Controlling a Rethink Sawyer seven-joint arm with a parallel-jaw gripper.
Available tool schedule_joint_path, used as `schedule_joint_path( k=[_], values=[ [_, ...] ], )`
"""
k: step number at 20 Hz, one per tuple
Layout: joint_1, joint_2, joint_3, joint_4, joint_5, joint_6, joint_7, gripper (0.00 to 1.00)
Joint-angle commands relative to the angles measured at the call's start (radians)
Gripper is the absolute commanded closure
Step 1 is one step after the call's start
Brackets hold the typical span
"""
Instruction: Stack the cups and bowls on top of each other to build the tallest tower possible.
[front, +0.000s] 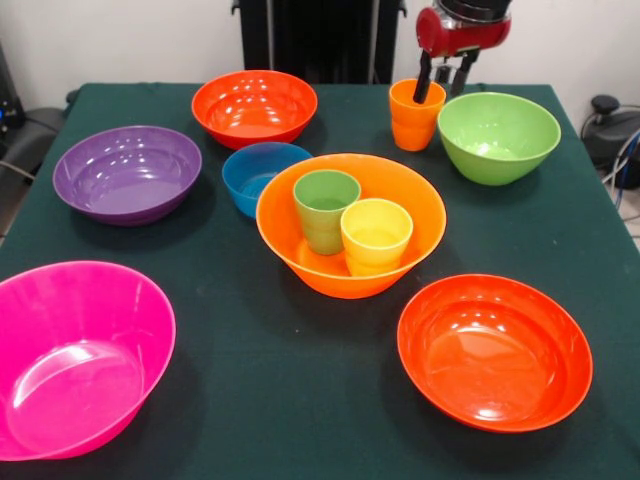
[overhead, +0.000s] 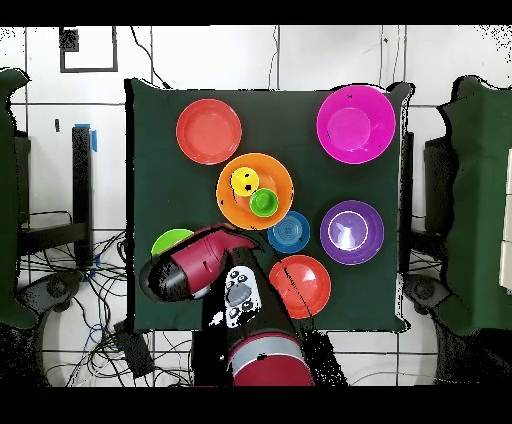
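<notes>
Hand (front: 443, 88) directly above the upright orange cup (front: 415, 116) at the counter's (front: 300, 400) far side beside the green bowl (front: 498, 135), fingers apart, one inside the rim, one outside.

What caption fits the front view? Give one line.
Gripper straddles the orange cup's rim; green cup and yellow cup sit in the light orange bowl.

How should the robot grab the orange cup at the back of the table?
Probably by the rim, coming straight down from above. The orange cup stands upright with its mouth open, so one finger can go inside and one outside the wall. The gripper is already placed that way. The lime green bowl sits close beside it, so a sideways approach looks cramped.
</notes>
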Motion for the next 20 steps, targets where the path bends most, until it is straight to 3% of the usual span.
schedule_joint_path(
  k=[1, 5, 11, 12, 20],
  values=[
    [-0.025, 0.101, 0.043, -0.053, -0.018, 0.054, -0.022, 0.00],
    [-0.035, 0.111, 0.037, -0.048, -0.005, 0.087, -0.022, 0.00],
    [-0.040, 0.115, 0.048, -0.046, -0.021, 0.049, -0.028, 0.00],
    [-0.030, 0.118, 0.043, -0.059, -0.019, 0.066, -0.025, 1.00],
    [-0.007, 0.107, 0.034, -0.065, -0.019, 0.072, -0.009, 1.00]
  ],
)
